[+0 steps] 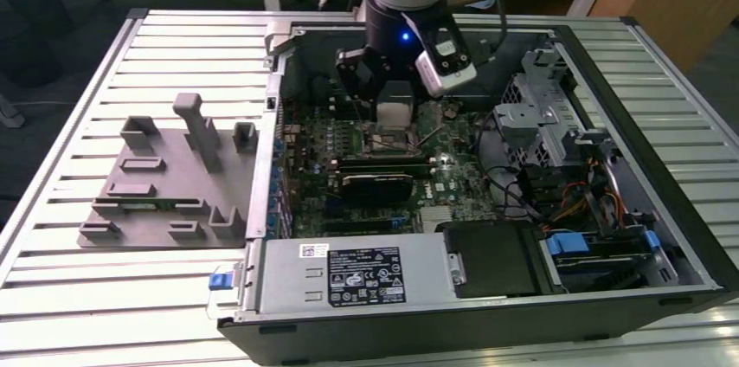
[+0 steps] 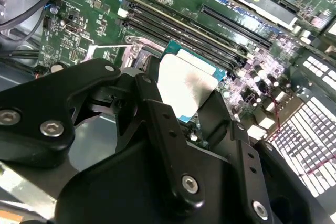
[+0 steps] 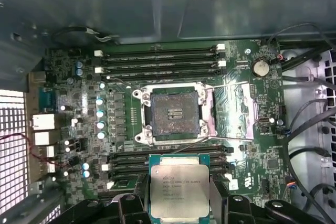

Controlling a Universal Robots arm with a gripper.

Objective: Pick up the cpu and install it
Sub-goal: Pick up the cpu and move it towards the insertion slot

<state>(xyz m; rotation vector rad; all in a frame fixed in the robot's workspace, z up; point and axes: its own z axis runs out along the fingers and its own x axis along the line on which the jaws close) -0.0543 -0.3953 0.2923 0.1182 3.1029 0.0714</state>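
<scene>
**The gripper (image 1: 393, 116) clamped on the cpu (image 3: 179, 188), above the motherboard (image 3: 265, 153)**

In the exterior view the arm stands at upper centre of the frame, reaching into the open computer case (image 1: 462, 332). Its fingers (image 2: 157, 119) are set wide against opposite edges of the cpu (metal top facing the cameras in both wrist views). The cpu is raised off the board, near the socket (image 3: 173, 114), whose retention frame is open with the contact field bare. Memory slots (image 3: 163, 59) flank the socket on two sides. A grey fixture block (image 1: 162, 181) sits at left centre of the exterior view on the slatted table (image 1: 69, 298).
</scene>
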